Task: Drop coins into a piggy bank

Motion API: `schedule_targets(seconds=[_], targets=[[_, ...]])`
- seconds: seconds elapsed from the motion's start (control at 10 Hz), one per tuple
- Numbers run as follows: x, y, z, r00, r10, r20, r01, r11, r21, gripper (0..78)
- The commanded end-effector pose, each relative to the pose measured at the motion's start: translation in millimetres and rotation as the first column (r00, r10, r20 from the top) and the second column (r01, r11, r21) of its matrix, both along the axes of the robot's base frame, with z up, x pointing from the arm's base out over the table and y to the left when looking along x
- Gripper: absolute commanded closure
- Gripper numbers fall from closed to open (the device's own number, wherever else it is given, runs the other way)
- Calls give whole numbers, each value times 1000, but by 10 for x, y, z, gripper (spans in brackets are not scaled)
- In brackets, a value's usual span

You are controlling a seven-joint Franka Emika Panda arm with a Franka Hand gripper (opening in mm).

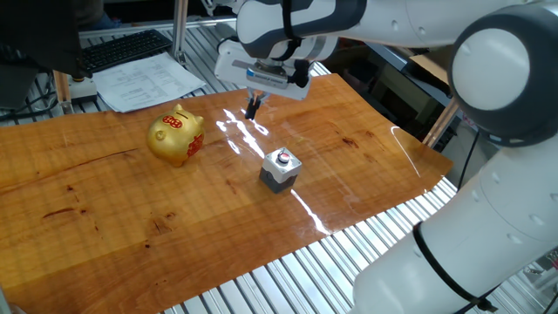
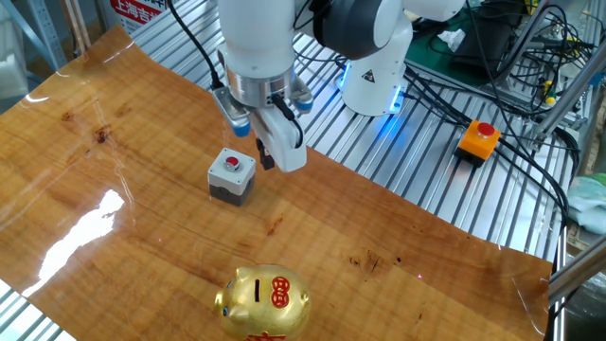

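I am hanging my pincer [image 1: 253, 108] above the counter [image 1: 105, 209], fingers nearly together; whether a coin sits between them I cannot tell. The piggy bank [image 1: 174, 135] is sitting well apart from it, beyond the grey button box [image 2: 232, 175] just beside my fingertips.

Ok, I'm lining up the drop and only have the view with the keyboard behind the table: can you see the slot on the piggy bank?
Observer: Yes. The other view shows a dark slot on top of the piggy bank, beside the red marks.
Operator: Anything off the wooden board near the arm's base?
Observer: An orange box with a red button sits on the metal slats, among cables.
Operator: Is the gripper over the bank?
Observer: No. The gripper hangs next to the grey block, well apart from the bank.
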State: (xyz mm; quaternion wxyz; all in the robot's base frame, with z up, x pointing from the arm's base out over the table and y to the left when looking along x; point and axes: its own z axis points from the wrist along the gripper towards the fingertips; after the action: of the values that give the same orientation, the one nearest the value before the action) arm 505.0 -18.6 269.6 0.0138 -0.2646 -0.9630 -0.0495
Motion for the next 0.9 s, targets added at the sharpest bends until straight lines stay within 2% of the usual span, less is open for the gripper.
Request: schedule_targets(seconds=[0.1, 0.4, 0.6, 0.9], targets=[[49, -179, -215, 1000, 8, 6, -8, 1000, -10, 776], [106, -340, -369, 1000, 2, 3, -2, 999, -42, 776], [115, -444, -463, 1000, -14, -3, 13, 999, -42, 776], [68, -586, -600, 999, -44, -8, 44, 998, -40, 776]])
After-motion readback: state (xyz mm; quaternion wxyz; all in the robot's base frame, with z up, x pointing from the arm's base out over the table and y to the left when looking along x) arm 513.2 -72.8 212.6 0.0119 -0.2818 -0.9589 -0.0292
